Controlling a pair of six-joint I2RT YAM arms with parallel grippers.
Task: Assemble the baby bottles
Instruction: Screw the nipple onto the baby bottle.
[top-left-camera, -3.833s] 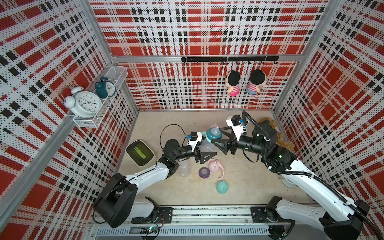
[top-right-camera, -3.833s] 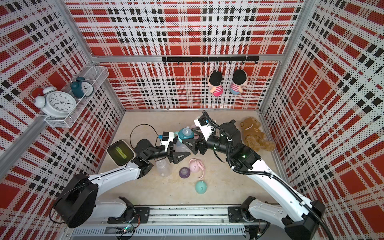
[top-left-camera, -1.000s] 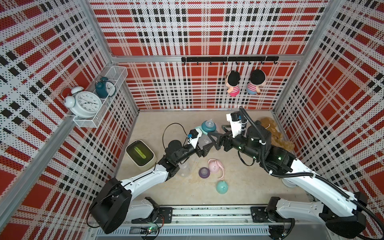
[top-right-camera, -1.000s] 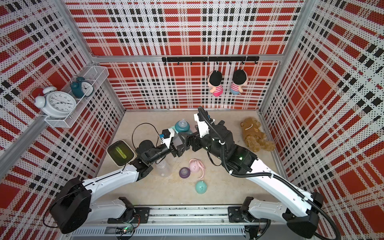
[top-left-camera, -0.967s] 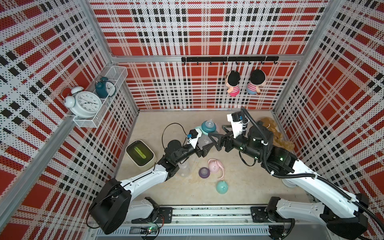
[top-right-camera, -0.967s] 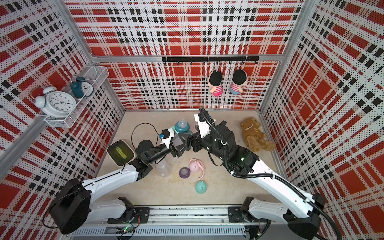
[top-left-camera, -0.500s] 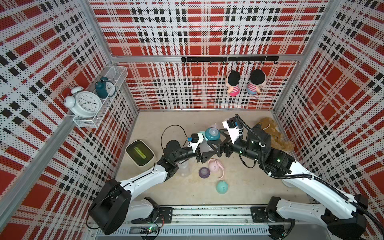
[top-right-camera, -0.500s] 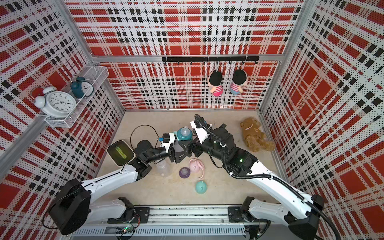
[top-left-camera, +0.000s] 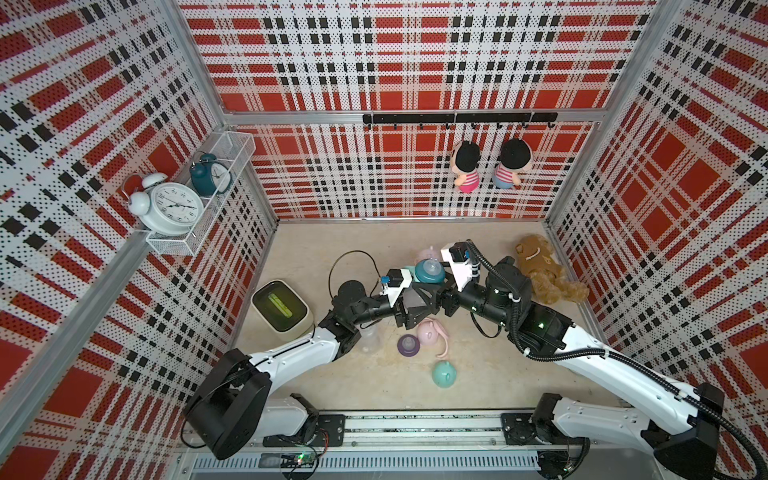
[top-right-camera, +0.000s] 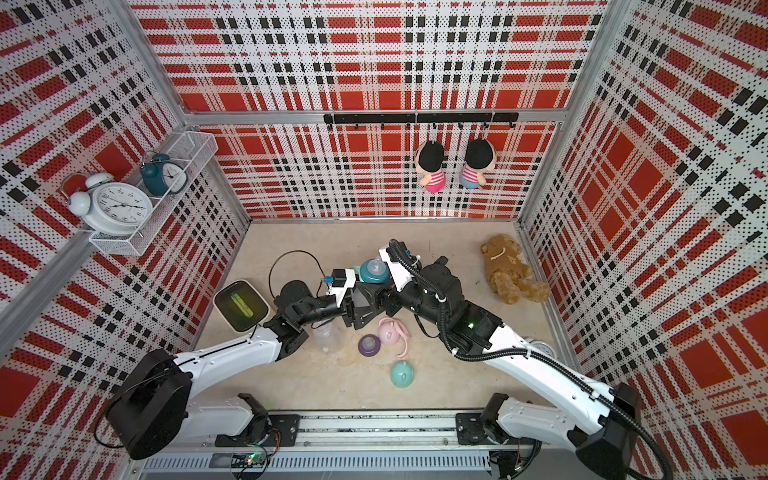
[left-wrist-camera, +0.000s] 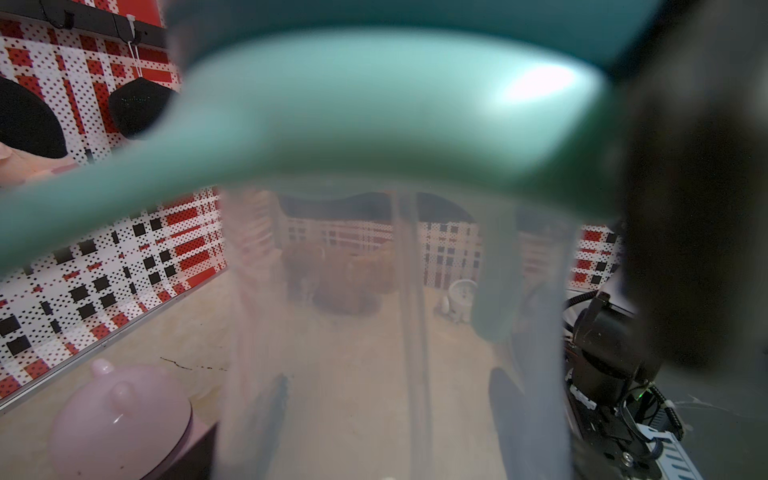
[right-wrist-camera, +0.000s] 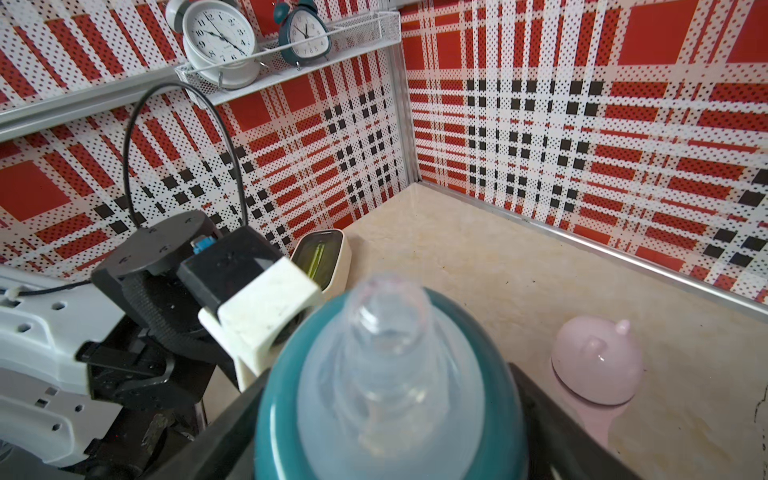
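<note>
Left hand (top-left-camera: 415, 302) clamps bottle (left-wrist-camera: 332, 353); right hand (right-wrist-camera: 382, 449) straddles collar (right-wrist-camera: 498, 424).

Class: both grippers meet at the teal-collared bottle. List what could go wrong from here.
1. The right gripper has its jaws either side of the teal collar, while the left gripper alone holds the clear bottle. An off-centre squeeze might seat the collar crooked or twist the bottle loose.
2. The grippers sit crowded together, so fingers might collide.
3. The pink capped bottle stands close by and could get knocked over.
</note>
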